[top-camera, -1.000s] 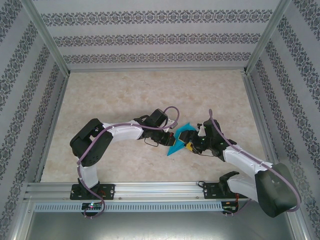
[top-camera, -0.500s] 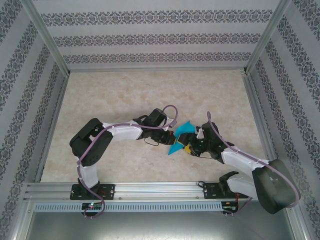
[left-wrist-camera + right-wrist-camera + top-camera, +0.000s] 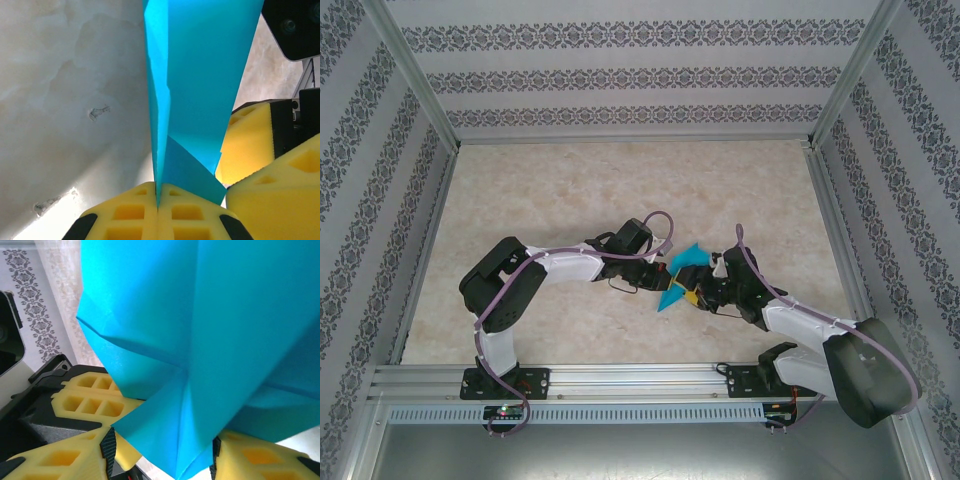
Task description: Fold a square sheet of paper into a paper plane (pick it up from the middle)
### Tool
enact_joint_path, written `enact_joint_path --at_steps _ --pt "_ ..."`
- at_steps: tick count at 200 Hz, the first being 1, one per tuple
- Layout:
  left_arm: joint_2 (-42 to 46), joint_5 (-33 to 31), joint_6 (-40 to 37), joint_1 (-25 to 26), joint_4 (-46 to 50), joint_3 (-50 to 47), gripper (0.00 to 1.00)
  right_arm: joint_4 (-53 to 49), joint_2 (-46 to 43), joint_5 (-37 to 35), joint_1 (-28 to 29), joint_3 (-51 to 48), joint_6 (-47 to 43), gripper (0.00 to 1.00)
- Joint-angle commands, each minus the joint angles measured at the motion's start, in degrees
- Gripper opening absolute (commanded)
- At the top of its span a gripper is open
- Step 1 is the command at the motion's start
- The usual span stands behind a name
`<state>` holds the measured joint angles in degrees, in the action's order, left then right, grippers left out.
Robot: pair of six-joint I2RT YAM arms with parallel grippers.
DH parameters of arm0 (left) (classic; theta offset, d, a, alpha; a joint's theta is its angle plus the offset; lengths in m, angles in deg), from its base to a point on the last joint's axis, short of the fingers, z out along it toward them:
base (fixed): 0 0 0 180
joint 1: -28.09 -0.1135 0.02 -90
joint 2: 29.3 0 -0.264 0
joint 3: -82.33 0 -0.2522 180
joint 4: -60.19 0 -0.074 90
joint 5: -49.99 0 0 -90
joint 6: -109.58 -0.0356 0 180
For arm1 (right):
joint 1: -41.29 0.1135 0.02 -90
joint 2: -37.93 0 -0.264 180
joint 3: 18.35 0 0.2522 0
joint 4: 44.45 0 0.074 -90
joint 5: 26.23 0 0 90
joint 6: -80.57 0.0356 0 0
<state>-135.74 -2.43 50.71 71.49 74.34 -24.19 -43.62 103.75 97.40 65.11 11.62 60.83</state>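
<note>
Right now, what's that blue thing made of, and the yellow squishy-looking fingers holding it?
Folded blue sheet: looks like thin paper, matte turquoise. It keeps sharp creases and flat layered flaps.
Yellow finger pads: probably soft foam or rubber, matte, moulded with square hollow pockets. I can't tell which from looks.
Table: smooth surface with a beige marble pattern, possibly printed.

The counter (image 3: 570,190) is a pale cream, marbled slab (a few small grey scuffs (image 3: 99,112) mark it), bordered by aluminium rails (image 3: 620,378). The folded sheet of paper (image 3: 672,294) hangs over its middle; whether its tip touches the surface cannot be told.
</note>
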Motion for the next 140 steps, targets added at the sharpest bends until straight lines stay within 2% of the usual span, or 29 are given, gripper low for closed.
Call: enact_joint_path --at_steps 1,40,91,140 --pt "0.9 1.9 1.4 -0.5 -3.2 -0.6 0.02 3.1 0.5 -0.5 0.6 0.1 0.9 0.50" --pt "1.5 2.3 1.5 -0.5 -3.1 -0.6 0.02 3.0 1.0 -0.8 0.7 0.0 1.0 0.47" --pt "1.4 1.7 -0.5 0.0 -0.4 0.2 0.02 4.0 0.2 -1.0 0.8 0.2 0.8 0.46" --pt "1.3 2.7 0.5 0.0 -1.7 0.5 0.02 7.1 0.3 -0.6 0.7 -0.8 2.7 0.46"
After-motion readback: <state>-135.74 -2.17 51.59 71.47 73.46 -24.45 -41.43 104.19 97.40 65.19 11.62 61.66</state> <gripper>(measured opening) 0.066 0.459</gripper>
